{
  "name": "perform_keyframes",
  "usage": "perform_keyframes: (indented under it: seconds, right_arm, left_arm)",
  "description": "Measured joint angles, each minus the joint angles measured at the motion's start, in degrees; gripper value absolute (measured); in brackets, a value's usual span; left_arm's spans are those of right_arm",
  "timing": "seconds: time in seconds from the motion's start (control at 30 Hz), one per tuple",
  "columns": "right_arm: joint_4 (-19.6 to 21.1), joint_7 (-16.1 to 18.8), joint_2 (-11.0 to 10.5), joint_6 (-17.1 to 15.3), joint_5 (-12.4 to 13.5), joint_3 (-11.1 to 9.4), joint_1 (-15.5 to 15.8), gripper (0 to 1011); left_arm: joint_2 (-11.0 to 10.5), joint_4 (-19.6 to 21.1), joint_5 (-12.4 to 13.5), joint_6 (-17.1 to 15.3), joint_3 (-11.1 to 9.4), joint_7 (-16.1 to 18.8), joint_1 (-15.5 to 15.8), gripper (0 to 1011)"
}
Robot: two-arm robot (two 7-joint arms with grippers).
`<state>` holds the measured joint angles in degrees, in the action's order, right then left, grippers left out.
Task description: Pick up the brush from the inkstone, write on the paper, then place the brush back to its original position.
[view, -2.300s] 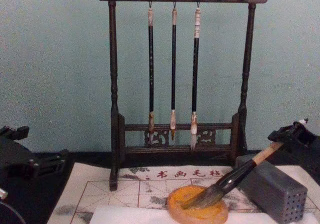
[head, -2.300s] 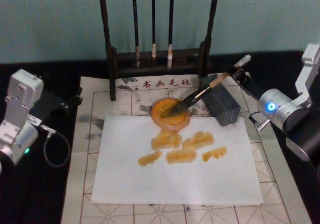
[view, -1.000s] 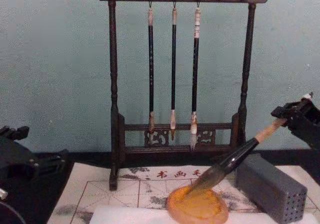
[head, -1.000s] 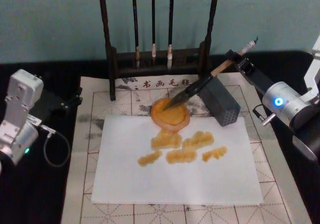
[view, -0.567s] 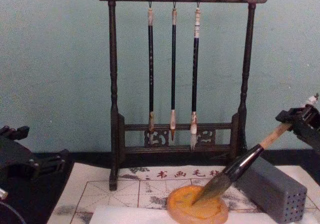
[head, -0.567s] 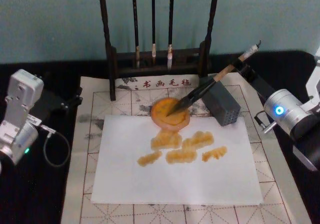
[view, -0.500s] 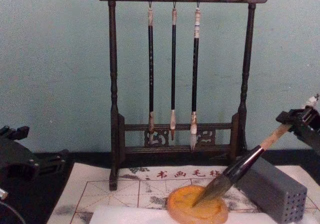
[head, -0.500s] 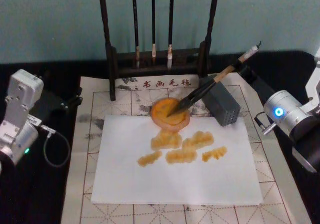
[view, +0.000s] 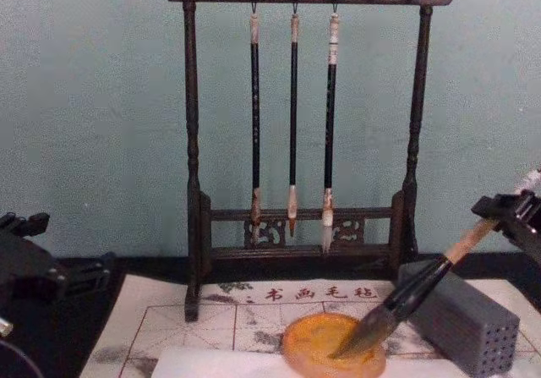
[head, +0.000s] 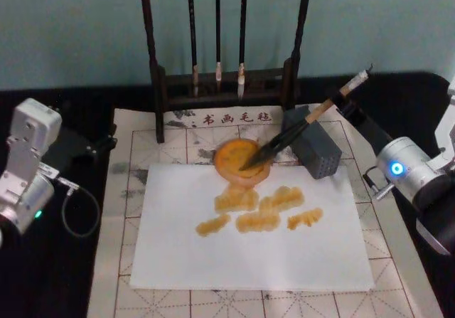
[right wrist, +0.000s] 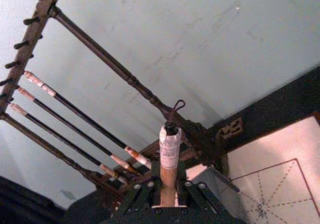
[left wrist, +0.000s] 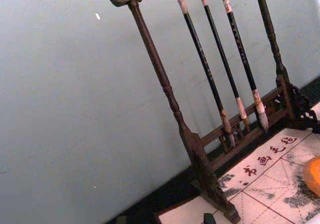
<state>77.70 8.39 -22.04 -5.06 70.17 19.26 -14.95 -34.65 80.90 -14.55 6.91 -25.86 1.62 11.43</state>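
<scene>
Brush [head: 298,127] aslant, tuft in inkstone [head: 229,156], handle tight in outstretched right gripper [head: 340,104]; left gripper [head: 105,140] idle.

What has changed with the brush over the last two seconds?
The right gripper, shut on the brush, lifted it from lying across the inkstone, then lowered it again; it now leans steeper, tip in the inkstone's right side. The paper, its orange marks and the left gripper stayed put.
</scene>
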Motion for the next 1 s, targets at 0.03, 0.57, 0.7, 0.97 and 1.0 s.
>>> perform_keyframes:
  seconds: [0.03, 0.57, 0.7, 0.97, 1.0]
  right_arm:
    - [0.0, 0.0, -0.1, 0.1, 0.0, 0.0, 0.1, 194]
    - [1.4, -0.9, -1.0, 1.1, -0.6, -1.3, 1.6, 194]
    - [1.7, -1.1, -1.2, 1.4, -0.7, -1.7, 1.9, 195]
    - [2.6, -1.3, -1.8, 1.9, -1.3, -2.6, 2.6, 195]
    - [2.7, -1.4, -1.8, 1.9, -1.4, -2.7, 2.7, 194]
  left_arm:
    - [0.0, 0.0, 0.0, 0.0, 0.0, 0.0, 0.0, 1001]
    - [0.0, 0.0, 0.0, 0.0, 0.0, 0.0, 0.0, 1001]
    - [0.0, 0.0, 0.0, 0.0, 0.0, 0.0, 0.0, 1001]
    - [0.0, 0.0, 0.0, 0.0, 0.0, 0.0, 0.0, 1001]
    - [0.0, 0.0, 0.0, 0.0, 0.0, 0.0, 0.0, 1001]
